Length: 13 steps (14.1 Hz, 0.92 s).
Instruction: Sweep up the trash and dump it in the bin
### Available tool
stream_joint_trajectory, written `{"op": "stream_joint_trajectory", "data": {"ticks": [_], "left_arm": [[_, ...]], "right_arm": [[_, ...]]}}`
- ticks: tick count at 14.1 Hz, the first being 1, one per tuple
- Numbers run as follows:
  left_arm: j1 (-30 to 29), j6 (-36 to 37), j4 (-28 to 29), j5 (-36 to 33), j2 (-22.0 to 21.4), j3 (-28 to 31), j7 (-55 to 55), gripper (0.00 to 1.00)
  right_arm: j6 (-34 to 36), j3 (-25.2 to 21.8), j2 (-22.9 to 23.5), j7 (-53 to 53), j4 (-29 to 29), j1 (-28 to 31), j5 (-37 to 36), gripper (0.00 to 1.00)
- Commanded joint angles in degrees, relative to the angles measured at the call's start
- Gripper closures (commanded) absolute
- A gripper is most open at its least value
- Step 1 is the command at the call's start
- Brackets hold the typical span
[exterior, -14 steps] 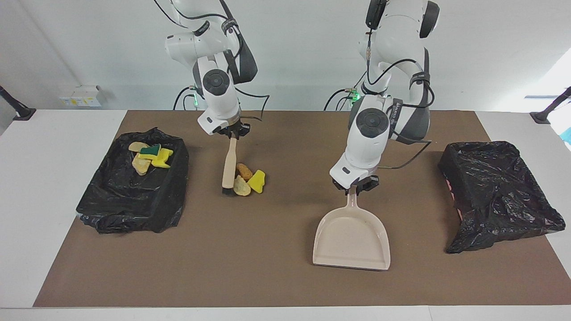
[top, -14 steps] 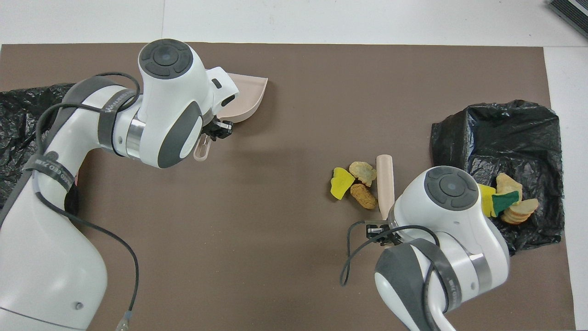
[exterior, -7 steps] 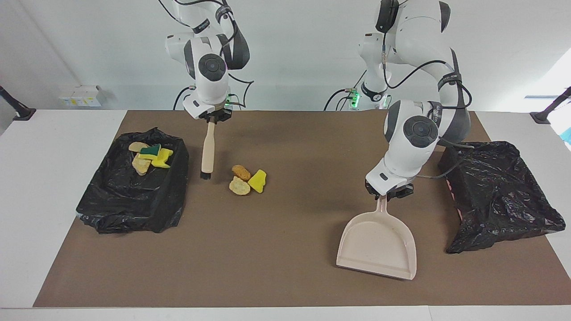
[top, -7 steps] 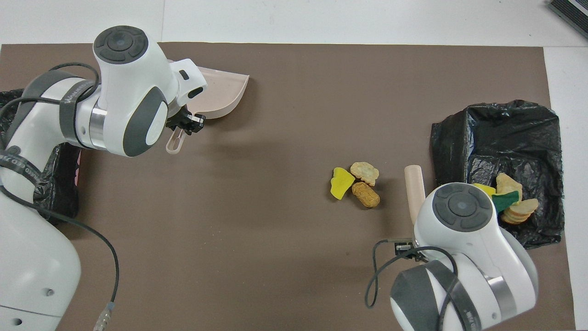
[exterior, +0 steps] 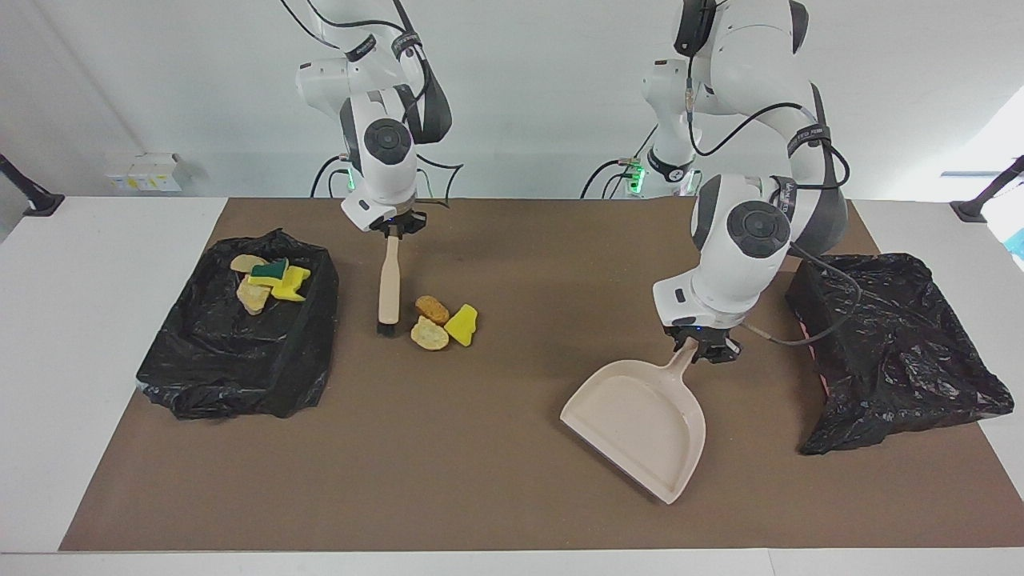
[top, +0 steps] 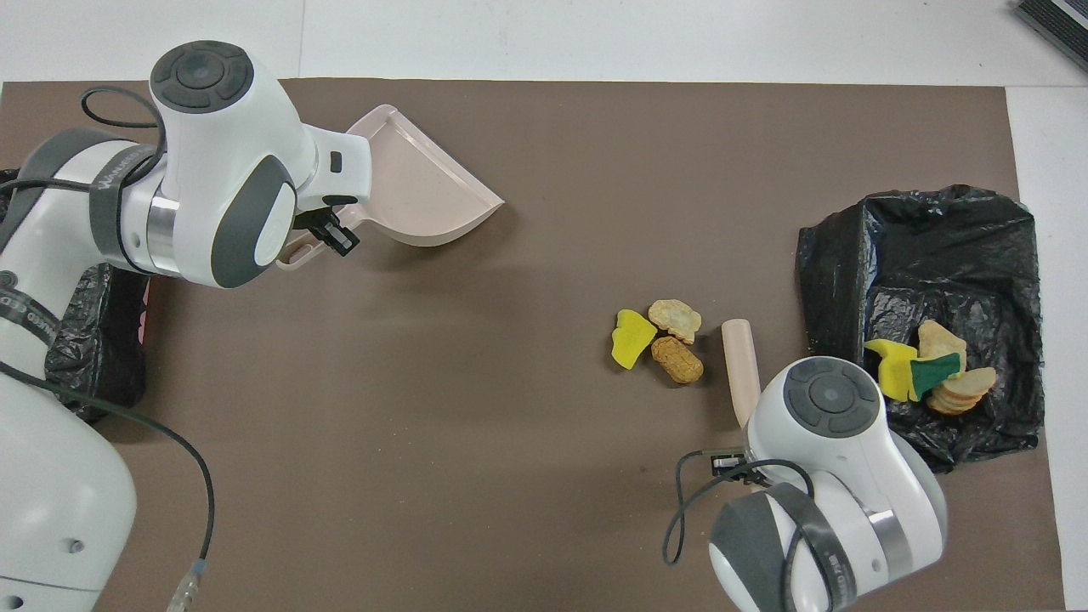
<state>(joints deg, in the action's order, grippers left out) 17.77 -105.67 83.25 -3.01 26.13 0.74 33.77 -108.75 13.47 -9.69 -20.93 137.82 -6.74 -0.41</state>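
Observation:
Three trash scraps lie together on the brown mat: an orange-brown one (exterior: 432, 309) (top: 677, 360), a pale tan one (exterior: 430, 334) (top: 675, 316) and a yellow one (exterior: 462, 325) (top: 633, 338). My right gripper (exterior: 392, 226) is shut on the handle of a wooden brush (exterior: 389, 280) (top: 741, 370). The brush hangs bristles down beside the scraps, between them and the black-bagged bin (exterior: 240, 360) (top: 935, 246). Several more scraps (exterior: 268, 280) (top: 926, 370) lie in that bin. My left gripper (exterior: 704, 348) (top: 327, 238) is shut on the handle of a beige dustpan (exterior: 640, 412) (top: 416, 191), with its mouth turned aslant toward the mat edge farthest from my arms.
A second black-bagged box (exterior: 888, 344) stands at the left arm's end of the table, close to the left arm's elbow. The brown mat (exterior: 496, 480) covers the middle of the white table.
The brush left the scraps, swung toward the bin, then came back beside them. The left arm carried the dustpan toward its own end, then turned its mouth partway toward the scraps.

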Motion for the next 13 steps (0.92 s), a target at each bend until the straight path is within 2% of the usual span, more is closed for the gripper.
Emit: {"op": "stream_joint_trajectory", "data": {"ticks": [1,4,6,10,13], "left_arm": [[0.33,0.55,1.66,-2.25,-1.87,0.06,11.54,1.0],[1.82,0.55,2.35,-6.2,-2.31,-0.03,21.74,1.0],[4.45,-0.76,5.95,-11.47,-4.32,-0.12,26.15,1.0],[7.62,-9.01,22.44,-12.46,-12.57,-0.38,26.09,1.0],[9.74,-16.05,29.85,-12.37,-15.92,-0.56,26.17,1.0]], "right_arm": [[-3.12,0.15,1.68,-4.01,0.08,-2.66,1.64,1.0],[-5.94,0.15,3.18,-4.64,-0.1,-3.99,6.72,1.0],[-7.26,0.15,3.18,-5.17,-0.1,-4.77,9.36,1.0],[-10.33,0.15,4.67,-5.78,-0.18,-7.84,12.53,1.0],[-12.89,0.15,7.65,-8.42,-1.84,-10.39,13.5,1.0]]}}
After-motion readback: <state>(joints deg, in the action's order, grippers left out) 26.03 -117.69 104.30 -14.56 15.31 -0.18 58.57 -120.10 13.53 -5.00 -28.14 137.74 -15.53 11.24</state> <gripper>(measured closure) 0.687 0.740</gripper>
